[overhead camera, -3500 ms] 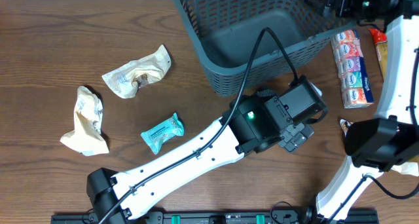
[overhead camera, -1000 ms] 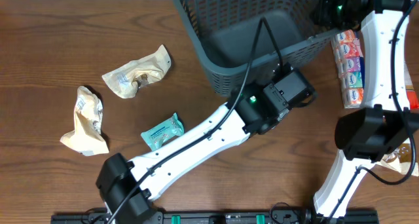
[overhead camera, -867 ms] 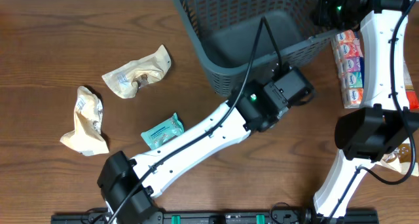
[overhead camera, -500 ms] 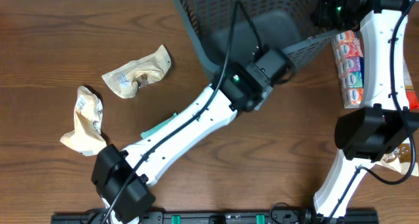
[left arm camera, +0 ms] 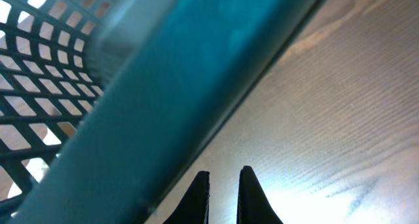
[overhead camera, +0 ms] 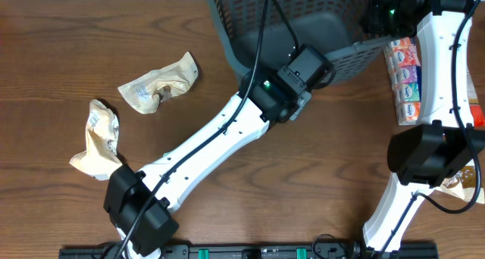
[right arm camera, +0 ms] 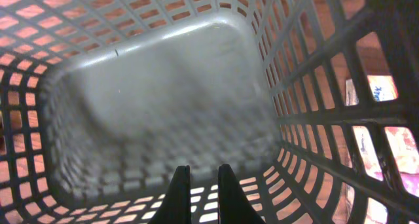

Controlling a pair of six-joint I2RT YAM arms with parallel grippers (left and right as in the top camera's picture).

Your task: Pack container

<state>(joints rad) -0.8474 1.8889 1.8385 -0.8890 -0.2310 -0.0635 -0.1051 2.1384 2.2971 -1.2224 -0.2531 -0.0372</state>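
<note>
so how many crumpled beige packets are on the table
2. The upper packet lies left of the container; the lower packet further left. The left arm may hide more.

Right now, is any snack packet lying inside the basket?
No, the right wrist view looks straight into the container, and its solid bottom is bare.

Grey-blue lattice container, perhaps teal; brown wood-grain table.
</note>
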